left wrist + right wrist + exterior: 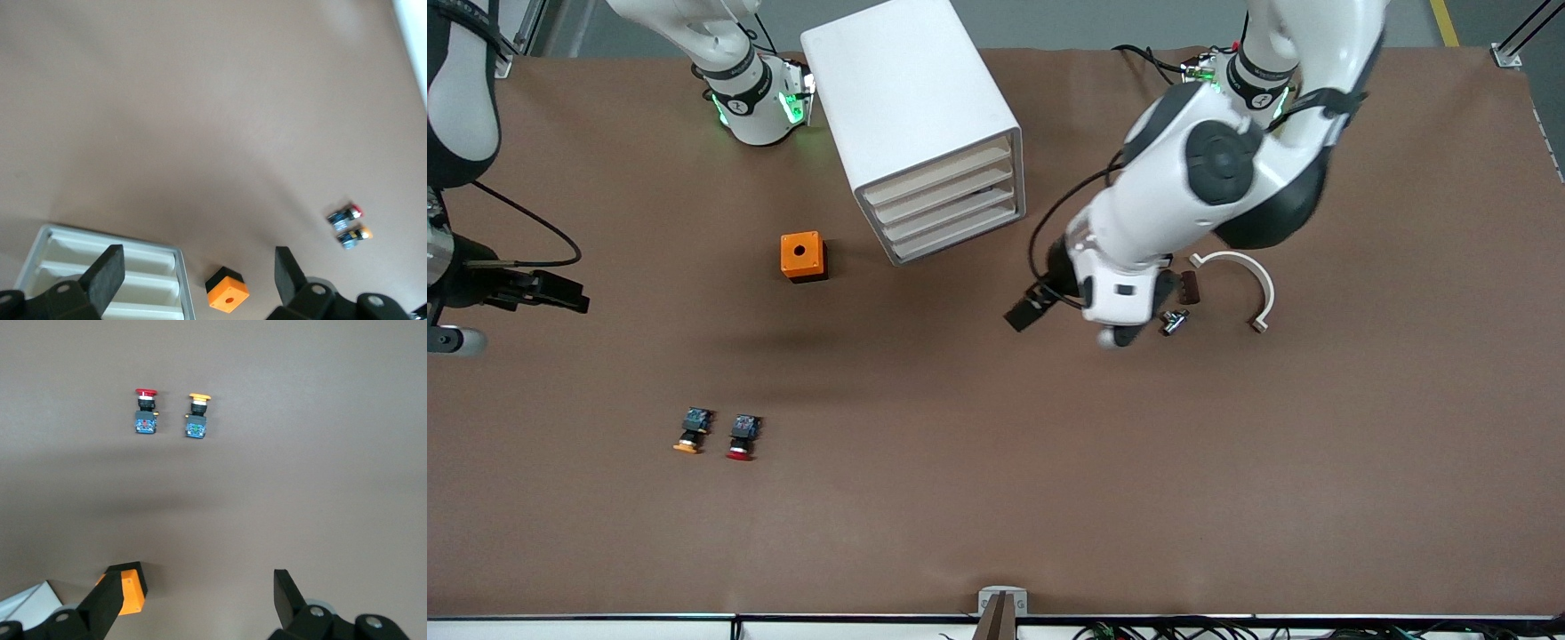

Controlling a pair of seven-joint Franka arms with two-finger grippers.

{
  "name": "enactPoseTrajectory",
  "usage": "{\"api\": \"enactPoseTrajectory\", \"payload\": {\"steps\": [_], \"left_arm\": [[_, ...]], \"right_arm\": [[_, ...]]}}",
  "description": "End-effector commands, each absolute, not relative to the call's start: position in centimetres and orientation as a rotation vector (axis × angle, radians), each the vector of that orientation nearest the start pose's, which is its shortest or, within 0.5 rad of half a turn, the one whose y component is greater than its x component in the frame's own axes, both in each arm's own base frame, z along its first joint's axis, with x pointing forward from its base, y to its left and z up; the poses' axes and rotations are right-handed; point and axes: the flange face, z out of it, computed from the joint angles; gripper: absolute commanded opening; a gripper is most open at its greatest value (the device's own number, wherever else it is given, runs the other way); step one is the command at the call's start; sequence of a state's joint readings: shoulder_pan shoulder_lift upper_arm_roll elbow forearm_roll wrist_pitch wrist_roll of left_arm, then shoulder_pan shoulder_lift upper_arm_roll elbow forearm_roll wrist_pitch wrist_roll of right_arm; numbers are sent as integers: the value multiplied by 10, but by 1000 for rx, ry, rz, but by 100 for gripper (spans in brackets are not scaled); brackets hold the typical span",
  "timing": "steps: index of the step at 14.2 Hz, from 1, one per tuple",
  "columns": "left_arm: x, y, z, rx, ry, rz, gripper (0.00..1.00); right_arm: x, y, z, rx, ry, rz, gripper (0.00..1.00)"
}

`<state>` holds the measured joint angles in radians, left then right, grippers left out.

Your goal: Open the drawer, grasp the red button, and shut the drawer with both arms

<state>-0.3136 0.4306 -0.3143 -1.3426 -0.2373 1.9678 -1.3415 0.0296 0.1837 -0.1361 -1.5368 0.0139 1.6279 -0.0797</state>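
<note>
Front view: all four drawers of the cabinet (925, 124) are closed. Left gripper (1024, 313) hangs over bare table near the drawer fronts, fingers spread, empty. Right gripper (560, 292) hangs over the right arm's end of the table, fingers spread, empty. Red button (742, 437) lies nearer the camera than the orange cube (802, 256), just beside the orange-capped button (691, 430). Risk: those two sit so close that a sloppy pinch could grab the wrong one or knock both; the flush drawer fronts could let fingers slip.
</note>
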Motion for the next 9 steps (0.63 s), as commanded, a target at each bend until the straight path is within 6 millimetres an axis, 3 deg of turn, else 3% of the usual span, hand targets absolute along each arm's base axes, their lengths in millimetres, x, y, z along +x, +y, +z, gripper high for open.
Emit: {"api": "enactPoseTrajectory", "payload": {"steps": [1,6,8,9], "left_arm": [[594,-321,551,-3218,-1299,238,99],[599,-205,579,-3261,-889,279,99],[611,-160,580,-3281,-846,242,99],[615,-136,584,-3296,-820,213,99]], "right_arm": [[604,-67,552,-3153,-7,110,100],[598,-67,585,-3151,8,107,100],[587,-73,586,-3117,37,190,100],[580,-70,599,-3116,29,156,100]]}}
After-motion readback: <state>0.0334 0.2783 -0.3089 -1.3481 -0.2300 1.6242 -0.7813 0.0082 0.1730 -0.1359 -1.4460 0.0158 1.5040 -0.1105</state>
